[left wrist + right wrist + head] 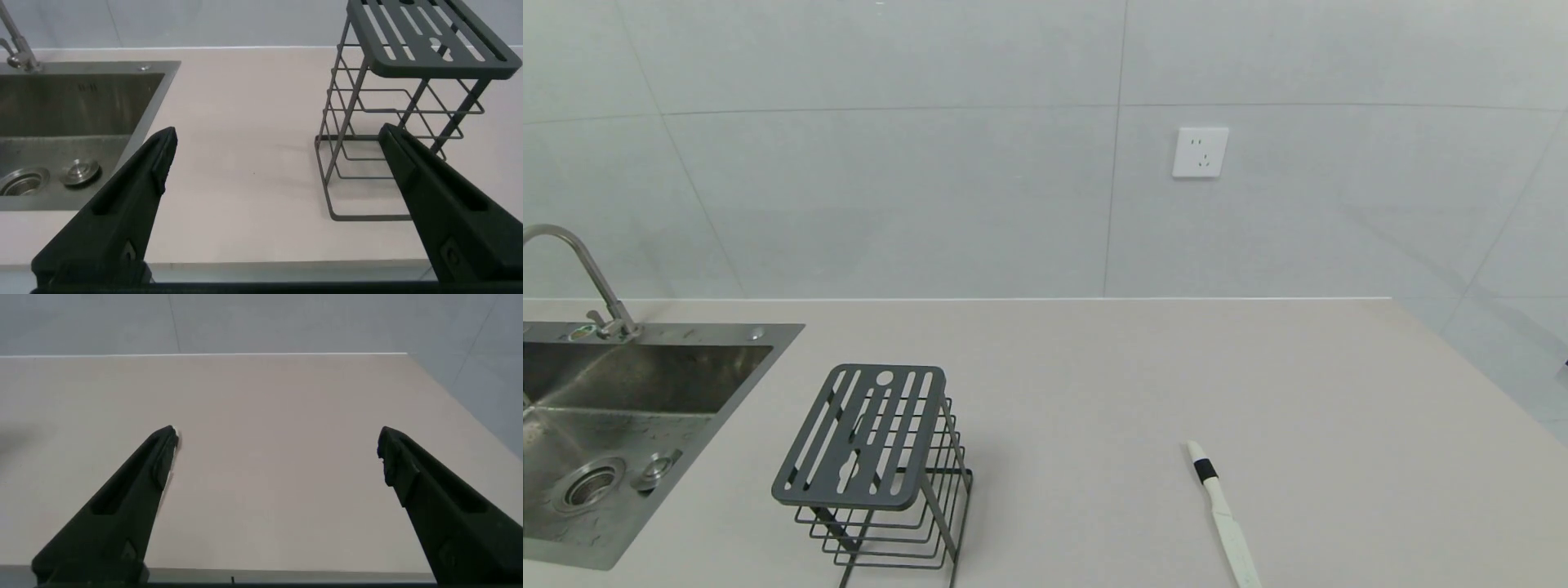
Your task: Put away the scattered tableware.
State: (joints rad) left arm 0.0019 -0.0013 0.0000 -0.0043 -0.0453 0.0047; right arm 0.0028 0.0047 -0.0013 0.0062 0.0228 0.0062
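Lying near spread right claw (276, 434), knife (1223, 514); left claw (278, 133) spread, facing rack (433, 69).

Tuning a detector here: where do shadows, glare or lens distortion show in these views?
Head view: even light, the rack throws a faint shadow on the counter, the sink steel gives dull reflections, wall tile seams bow slightly. Left wrist view: faint shadow beside the rack. Right wrist view: no glare.
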